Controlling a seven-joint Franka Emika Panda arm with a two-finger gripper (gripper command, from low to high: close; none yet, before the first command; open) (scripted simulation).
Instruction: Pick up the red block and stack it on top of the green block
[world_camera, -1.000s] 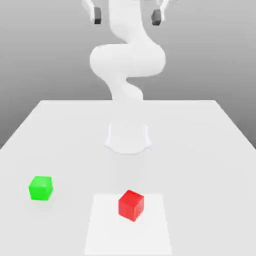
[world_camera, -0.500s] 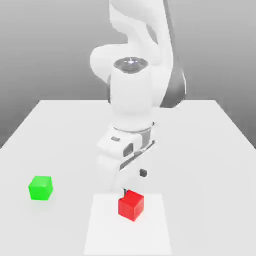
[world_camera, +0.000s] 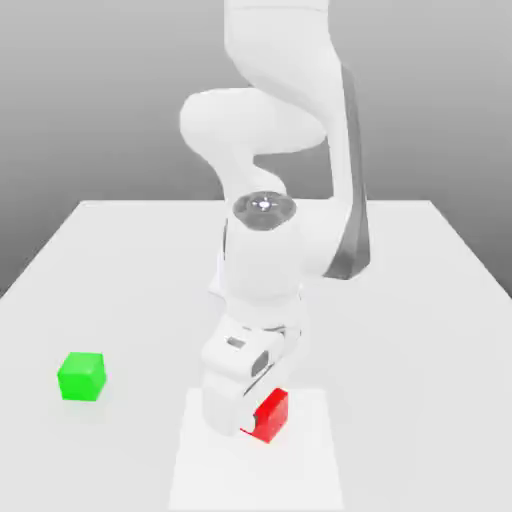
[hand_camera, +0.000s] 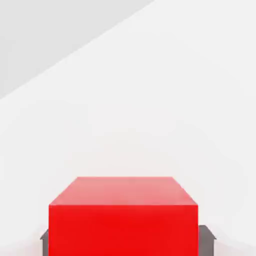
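Note:
The red block (world_camera: 273, 414) rests on a paler square patch (world_camera: 310, 470) near the table's front edge. My gripper (world_camera: 252, 418) has come down over it, and the white hand covers the block's side toward the exterior view's left. In the hand view the red block (hand_camera: 123, 215) sits between two dark fingers (hand_camera: 206, 241), one pressed against each side, so the gripper is shut on it. The green block (world_camera: 81, 376) stands alone on the table toward the exterior view's left, well apart from the hand.
The white table (world_camera: 410, 290) stretches wide around both blocks. My own arm rises from its base (world_camera: 222, 270) at the table's middle and bends forward over the red block.
The arm has swung down from high above the table to the red block. The fingers, open half a second ago, have shut on the block. Neither block has moved.

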